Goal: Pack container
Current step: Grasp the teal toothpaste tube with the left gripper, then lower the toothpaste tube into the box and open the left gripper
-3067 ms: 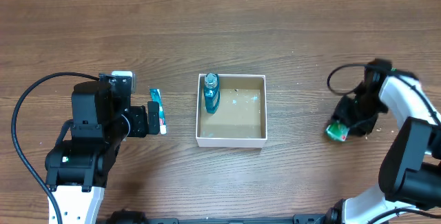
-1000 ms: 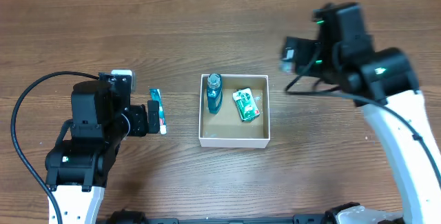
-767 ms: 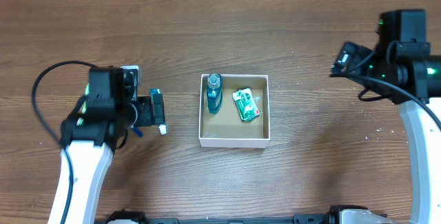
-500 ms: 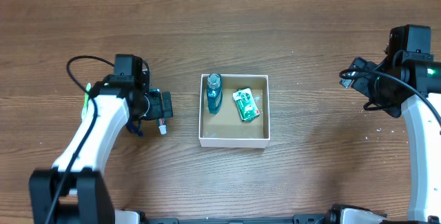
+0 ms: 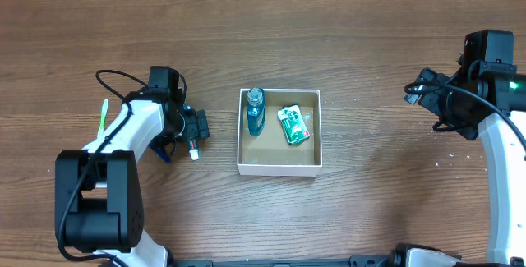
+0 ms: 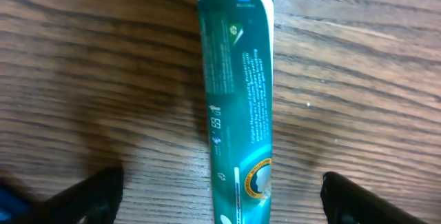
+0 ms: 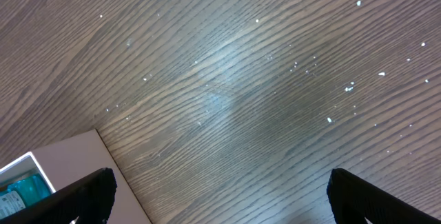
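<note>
Container sits mid-table — bottle along its left wall, green packet beside it. Left gripper, fingers spread, straddles a tube lying left of the container. Right gripper — fingers apart, empty — hangs well to the right.

White-walled brown container, blue bottle, teal tube, wood-grain table

No wording can be read. The teal and white plastic tube carries lines of fine white print and a round emblem, too blurred to make out. The flat green packet in the white-walled square cardboard box shows white marks too small to read.
</note>
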Robot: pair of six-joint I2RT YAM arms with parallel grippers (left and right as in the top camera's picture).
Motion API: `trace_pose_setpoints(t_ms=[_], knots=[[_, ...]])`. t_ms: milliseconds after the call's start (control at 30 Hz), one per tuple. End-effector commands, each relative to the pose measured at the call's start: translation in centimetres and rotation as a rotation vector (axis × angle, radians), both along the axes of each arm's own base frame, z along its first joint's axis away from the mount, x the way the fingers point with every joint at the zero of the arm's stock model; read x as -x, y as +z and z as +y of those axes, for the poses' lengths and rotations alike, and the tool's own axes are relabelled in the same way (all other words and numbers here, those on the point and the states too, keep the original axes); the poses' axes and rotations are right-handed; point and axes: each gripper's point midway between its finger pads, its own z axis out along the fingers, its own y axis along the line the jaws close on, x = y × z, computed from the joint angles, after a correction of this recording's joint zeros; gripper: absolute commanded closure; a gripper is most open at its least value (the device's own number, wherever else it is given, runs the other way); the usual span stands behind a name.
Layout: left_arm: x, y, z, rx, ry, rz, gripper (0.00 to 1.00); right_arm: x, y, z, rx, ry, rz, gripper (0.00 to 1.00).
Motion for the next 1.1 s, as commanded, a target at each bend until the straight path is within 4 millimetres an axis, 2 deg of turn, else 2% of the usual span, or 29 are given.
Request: trace_pose_setpoints(t_ms=[0, 100, 233, 333, 400, 467, 533, 600, 667, 700, 767, 833, 867, 933, 967, 1067], knots=[[0.4, -1.0, 0.0, 0.002, 0.017, 0.042, 0.4, 0.0, 0.1, -0.1, 0.001, 0.002, -0.006, 0.0], [1.1, -1.0, -0.1, 0.004, 0.017, 0.07, 0.68, 0.0, 0.1, -0.1, 0.001, 0.002, -0.006, 0.0], [1.3, -1.0, -0.1, 0.004, 0.016, 0.076, 0.67, 0.0, 0.1, -0.1, 0.001, 0.002, -0.006, 0.0], [1.0, -0.5, -0.1, 0.003, 0.016, 0.061, 0.8, 0.1, 0.1, -0.1, 0.001, 0.002, -0.005, 0.0], [0.2, 0.5, -0.1, 0.005, 0.015, 0.024, 0.91, 0.1, 0.1, -0.1, 0.001, 0.002, -0.005, 0.0], [-0.7, 2.2, -0.1, 0.008, 0.015, -0.028, 0.93, 0.1, 0.1, -0.1, 0.001, 0.002, -0.005, 0.0], [-1.8, 4.8, -0.2, 0.012, 0.015, -0.101, 0.94, 0.1, 0.1, -0.1, 0.001, 0.002, -0.005, 0.0], [-2.7, 8.6, -0.3, 0.018, 0.014, -0.196, 0.94, 0.0, 0.1, -0.1, 0.001, 0.002, -0.006, 0.0], [-2.9, 13.6, -0.9, 0.027, -0.004, -0.307, 0.94, 0.0, 0.1, -0.1, 0.001, 0.002, -0.006, 0.0], [-2.7, 16.2, -1.7, 0.032, -0.035, -0.368, 0.94, 0.0, 0.1, -0.1, 0.001, 0.002, -0.006, 0.0], [-2.1, 20.4, -3.9, 0.031, -0.16, -0.479, 0.95, 0.0, 0.1, -0.1, 0.001, 0.002, -0.007, 0.0], [-0.6, 23.9, -7.5, 0.028, -0.359, -0.602, 0.96, 0.0, 0.1, -0.1, 0.002, 0.002, -0.007, 0.0], [0.3, 25.0, -9.4, 0.023, -0.47, -0.649, 0.96, 0.0, 0.1, -0.1, 0.001, 0.002, -0.007, 0.0], [2.4, 25.7, -13.5, 0.001, -0.729, -0.698, 0.96, 0.0, 0.1, -0.1, 0.001, 0.002, -0.007, 0.0], [3.0, 25.6, -14.7, -0.006, -0.814, -0.703, 0.96, 0.0, 0.1, -0.1, 0.001, 0.002, -0.007, 0.0], [4.6, 23.1, -18.5, -0.017, -1.039, -0.653, 0.96, 0.0, 0.1, -0.1, 0.001, 0.002, -0.007, 0.0]])
